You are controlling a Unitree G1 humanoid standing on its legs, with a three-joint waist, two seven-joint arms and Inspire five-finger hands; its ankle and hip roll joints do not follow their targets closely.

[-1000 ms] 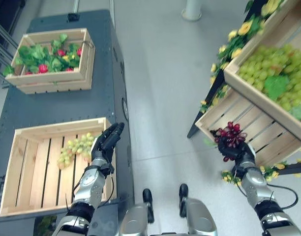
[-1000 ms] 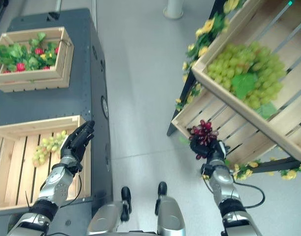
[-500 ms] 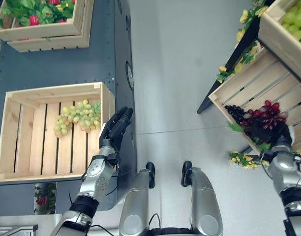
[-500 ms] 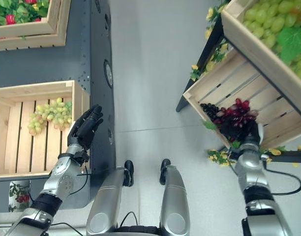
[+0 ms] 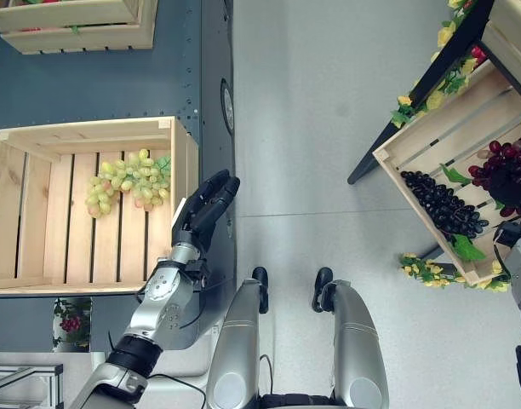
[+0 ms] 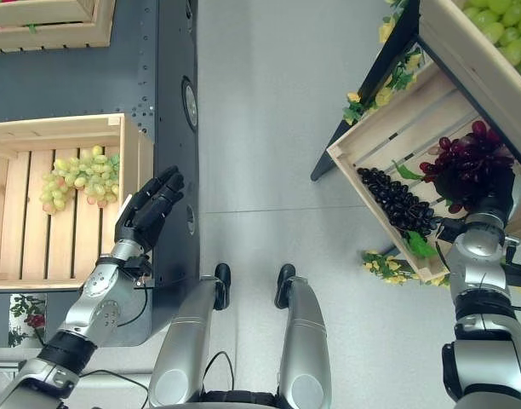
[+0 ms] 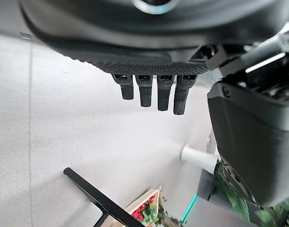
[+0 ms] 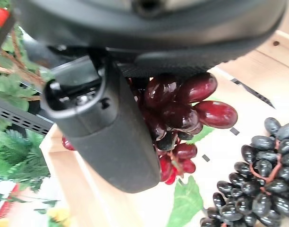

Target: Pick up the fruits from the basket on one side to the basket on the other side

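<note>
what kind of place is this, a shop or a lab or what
Most likely a mock produce stall set up indoors for robot trials. Slatted wooden crates hold green grapes and black grapes, a dark stand trimmed with yellow flowers holds the right-hand crates, and the right hand grips red grapes.

No text, label, number or sign can be read anywhere in these views. The round emblem (image 5: 227,95) on the side of the dark cabinet (image 5: 90,89), at about eleven o'clock in the left eye view, is too small to make out, and the wooden crates (image 5: 82,204) carry no legible markings.
</note>
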